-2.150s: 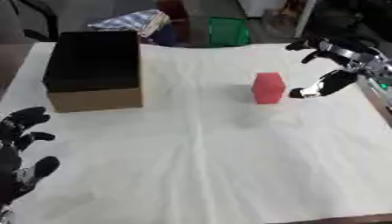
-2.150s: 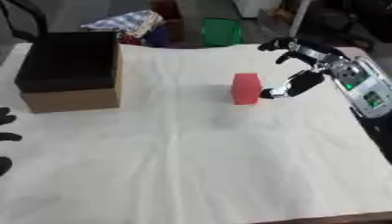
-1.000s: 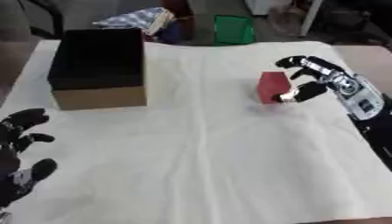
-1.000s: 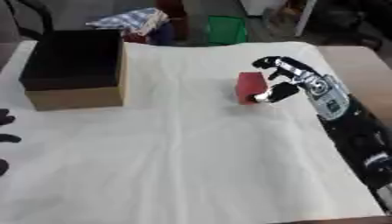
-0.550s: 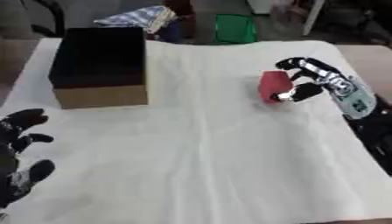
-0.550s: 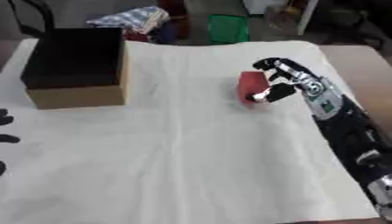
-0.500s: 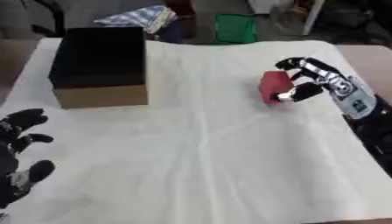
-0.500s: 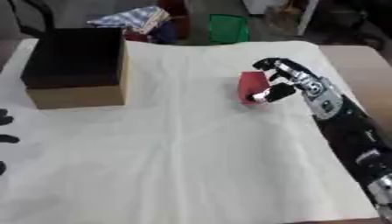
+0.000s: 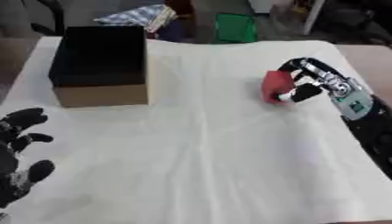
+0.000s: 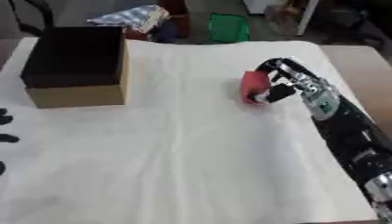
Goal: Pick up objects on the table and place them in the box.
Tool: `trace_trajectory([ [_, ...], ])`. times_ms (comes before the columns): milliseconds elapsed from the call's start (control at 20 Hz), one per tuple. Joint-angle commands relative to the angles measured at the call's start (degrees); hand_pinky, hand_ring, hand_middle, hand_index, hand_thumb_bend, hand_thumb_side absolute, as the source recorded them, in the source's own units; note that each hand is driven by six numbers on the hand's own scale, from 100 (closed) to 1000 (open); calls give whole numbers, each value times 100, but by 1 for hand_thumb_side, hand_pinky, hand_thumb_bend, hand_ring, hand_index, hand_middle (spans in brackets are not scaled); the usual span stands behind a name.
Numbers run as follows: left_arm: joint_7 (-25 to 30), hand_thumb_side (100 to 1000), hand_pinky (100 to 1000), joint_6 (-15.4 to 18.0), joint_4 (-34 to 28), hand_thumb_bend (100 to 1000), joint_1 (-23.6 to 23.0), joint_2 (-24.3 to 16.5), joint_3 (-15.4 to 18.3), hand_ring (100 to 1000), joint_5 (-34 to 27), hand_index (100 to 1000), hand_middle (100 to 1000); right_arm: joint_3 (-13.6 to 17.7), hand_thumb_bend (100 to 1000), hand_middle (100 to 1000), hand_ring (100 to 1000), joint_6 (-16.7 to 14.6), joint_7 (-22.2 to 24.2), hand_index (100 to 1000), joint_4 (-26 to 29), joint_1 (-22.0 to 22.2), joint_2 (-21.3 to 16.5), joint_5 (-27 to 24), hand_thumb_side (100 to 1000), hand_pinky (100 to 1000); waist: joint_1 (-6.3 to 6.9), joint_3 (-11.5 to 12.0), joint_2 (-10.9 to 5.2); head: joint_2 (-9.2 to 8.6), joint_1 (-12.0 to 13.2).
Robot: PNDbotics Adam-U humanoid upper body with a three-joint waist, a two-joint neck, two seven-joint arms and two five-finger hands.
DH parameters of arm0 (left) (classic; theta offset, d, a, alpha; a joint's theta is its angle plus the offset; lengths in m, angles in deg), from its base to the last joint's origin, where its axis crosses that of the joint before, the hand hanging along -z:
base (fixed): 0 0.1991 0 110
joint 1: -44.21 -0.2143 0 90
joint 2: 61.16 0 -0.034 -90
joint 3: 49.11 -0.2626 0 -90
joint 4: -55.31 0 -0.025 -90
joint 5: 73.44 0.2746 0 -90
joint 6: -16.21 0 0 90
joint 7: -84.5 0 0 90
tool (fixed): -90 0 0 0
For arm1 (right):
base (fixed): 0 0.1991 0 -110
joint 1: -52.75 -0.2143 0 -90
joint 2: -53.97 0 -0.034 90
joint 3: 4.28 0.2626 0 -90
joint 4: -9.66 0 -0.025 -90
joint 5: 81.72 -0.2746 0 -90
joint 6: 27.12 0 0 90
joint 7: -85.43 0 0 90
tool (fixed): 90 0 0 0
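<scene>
In the left eye view, a white cloth [image 9: 199, 148] is seen spread over the table, with bare tabletop shown at the right edge. A red block [image 9: 274, 86] is held right of centre on the cloth, tilted and at the cloth's surface; whether it is lifted clear cannot be told. The right hand [image 9: 312, 83] is curled round the block from its right side, with fingers arched over the top and the thumb pressed in low against the near face, so the block is pinched between them. The right forearm is seen running off toward the lower right edge. The box [image 9: 102, 65], black inside with brown cardboard sides, is set on the far left part of the cloth, open at the top and well apart from the block. The left hand [image 9: 17, 164] is shown at the lower left corner, idle, with its fingers spread and pointing right. Beyond the far edge of the table, a green bin [image 9: 234, 27] and a bundle of patterned fabric [image 9: 142, 15] are seen on the floor. In the right eye view, the same arrangement is shown: the block is clasped by the right hand, and only dark fingertips [image 10: 6, 138] of the left hand are visible at the left edge.
</scene>
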Motion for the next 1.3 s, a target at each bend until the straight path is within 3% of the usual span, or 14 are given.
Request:
trace_trajectory([
  [50,2,501,596,9,-82,1000,79,-69,21,795,-12,736,745,62,465,417,769,10,-206,533,90,-42,-199,66,100,656,6,-19,-81,-68,22],
  [450,-12,501,596,12,-83,1000,65,-80,34,795,-3,736,745,-89,442,375,746,-115,-189,504,896,-5,-404,-34,100,647,2,-96,-103,-67,58],
  [800,13,500,596,8,-66,1000,29,-86,4,795,11,735,744,-350,427,376,743,-119,212,504,1724,-463,-338,-168,100,653,-21,-61,-179,-60,32],
  [1000,40,504,596,5,-59,1000,0,-104,-19,795,17,734,743,-423,429,380,741,-103,363,507,1782,-883,-86,-150,100,654,-44,58,-245,-63,-20],
  [1300,230,505,597,1,-58,1000,106,-112,-216,795,37,734,744,-414,432,392,743,-92,370,518,1388,-1381,359,158,100,658,-149,383,-307,-166,-239],
])
